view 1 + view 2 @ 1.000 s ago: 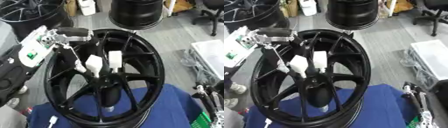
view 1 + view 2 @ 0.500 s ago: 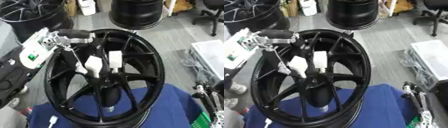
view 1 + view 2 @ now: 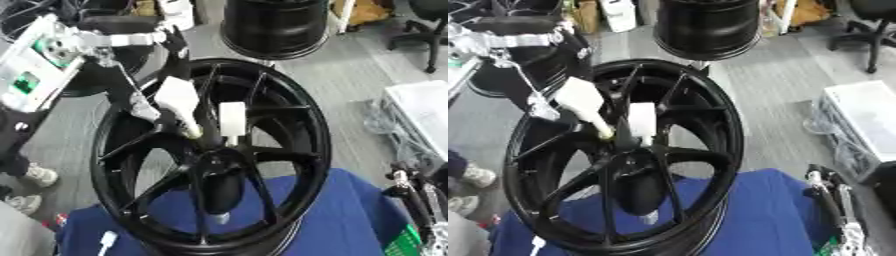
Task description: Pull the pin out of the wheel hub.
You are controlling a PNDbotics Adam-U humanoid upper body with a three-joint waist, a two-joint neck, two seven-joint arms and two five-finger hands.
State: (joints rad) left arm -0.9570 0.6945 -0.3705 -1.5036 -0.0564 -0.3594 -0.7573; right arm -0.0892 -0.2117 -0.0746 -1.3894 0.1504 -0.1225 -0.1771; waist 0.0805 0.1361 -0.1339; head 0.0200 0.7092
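Left hand (image 3: 149,37) sits higher at the wheel's (image 3: 297,150) 11 o'clock, fingers curled on a white piece (image 3: 178,97), pin (image 3: 190,131) apparently leaving the hub (image 3: 219,162). Right hand (image 3: 416,192) idle at 4 o'clock; cannot tell its fingers.

wheel hub (image 3: 262,150): glossy black metal, smooth spokes
cloth (image 3: 350,215): matt blue fabric under it
my left hand (image 3: 179,100): black fingers, silver metal links
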